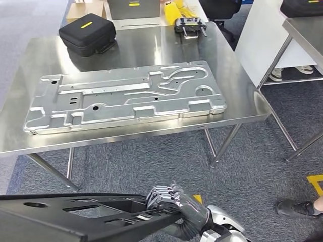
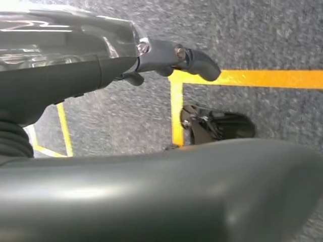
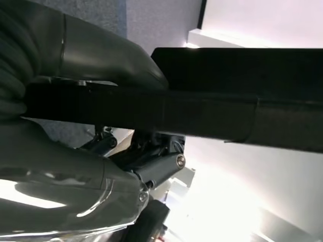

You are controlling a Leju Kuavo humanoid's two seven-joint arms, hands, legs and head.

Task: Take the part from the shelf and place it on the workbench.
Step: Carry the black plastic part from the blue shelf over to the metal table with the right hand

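Low in the head view, the black part [image 1: 72,214] stretches flat from the left edge to the right hand [image 1: 171,204], whose fingers curl over its right end and grip it; the right wrist view shows the thumb and fingers clamped on either side of that dark edge. The part hangs above the carpet [image 1: 244,171], just short of the workbench [image 1: 236,85], where a silver plate [image 1: 125,96] lies. The left hand [image 2: 179,58] is over the carpet, but whether it grips anything cannot be told.
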